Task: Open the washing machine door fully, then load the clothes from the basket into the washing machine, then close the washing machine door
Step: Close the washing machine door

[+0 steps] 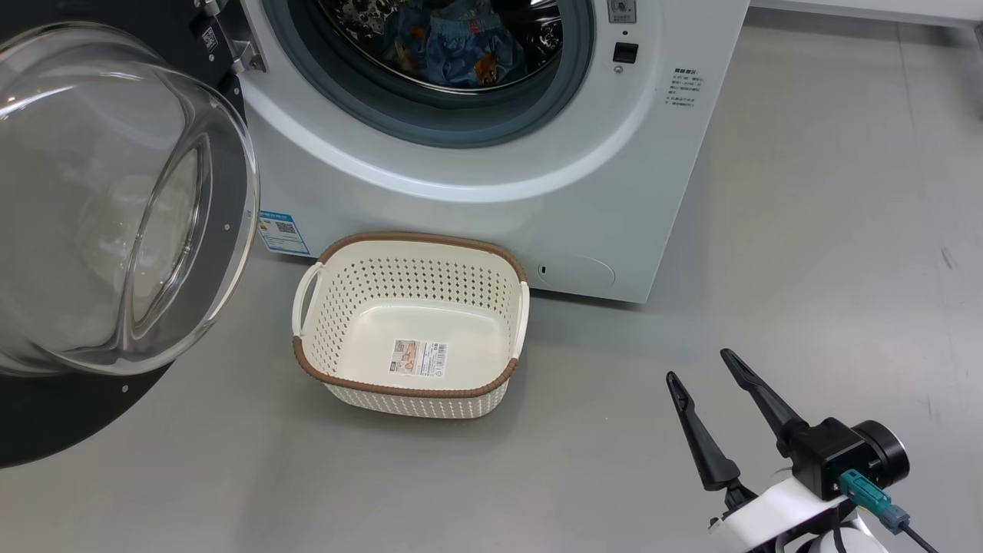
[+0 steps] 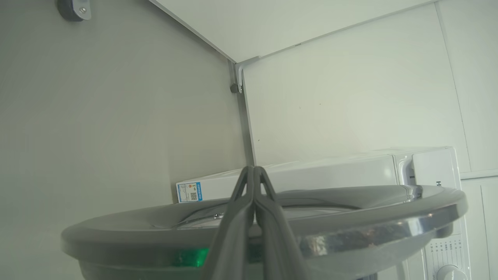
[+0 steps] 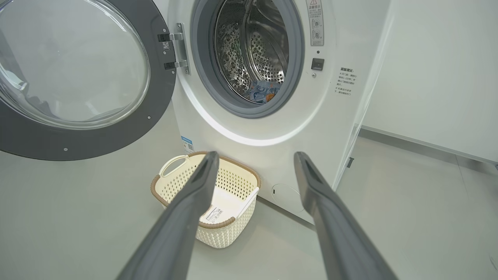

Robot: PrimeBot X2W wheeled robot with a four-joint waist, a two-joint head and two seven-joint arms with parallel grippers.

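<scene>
Fingers (image 1: pixel 697 434) of the right gripper (image 1: pixel 698 365) stand spread wide with nothing between them, low at the near right above the grey floor (image 1: pixel 806 253). To their left and well apart from them, the basket (image 1: pixel 418 236) sits upright on the floor just in front of the washing machine (image 1: pixel 491 215), with a barcode sticker (image 1: pixel 418 358) showing on its bottom. Beyond the basket, the clothes (image 1: pixel 461 54) lie inside the steel drum (image 3: pixel 253 46), behind the grey gasket (image 1: pixel 430 115). The washing machine door (image 1: pixel 100 207) hangs swung out to the left on its metal hinge (image 3: pixel 177 50), its bulging glass towards the near side. A blue label (image 1: pixel 282 230) sits low on the machine's front, between the door and the basket. The left gripper (image 2: pixel 253 171) is clenched, its two fingers pressed together along their length and holding nothing. In the left wrist view they rise across the door's outer rim. Whether they touch that rim I cannot tell.
</scene>
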